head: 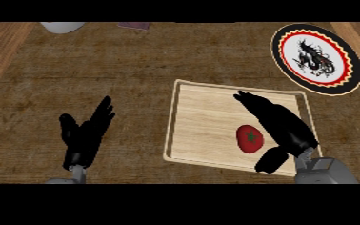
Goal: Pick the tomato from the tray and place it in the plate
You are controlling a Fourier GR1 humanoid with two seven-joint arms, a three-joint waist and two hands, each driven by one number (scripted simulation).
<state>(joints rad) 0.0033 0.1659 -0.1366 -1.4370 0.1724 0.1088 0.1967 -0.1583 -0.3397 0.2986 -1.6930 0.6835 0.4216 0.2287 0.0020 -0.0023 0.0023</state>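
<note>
— Hands first: how are they seen?

— Nearest, the left hand [84, 136] is held at rest over the counter [105, 71], fingers straight. The right hand [277, 126] is spread over the wooden tray [204, 119], fingers extended, nothing grasped.

— And the tomato [249, 138]?

— It is found on the tray, just beside the right palm, not yet gripped. Farther off, the patterned plate [314, 58] is seen. Grasping, lifting and placing are judged to remain.

Kitchen: brown counter [105, 66], wooden tray [204, 119], plate [315, 57].
</note>
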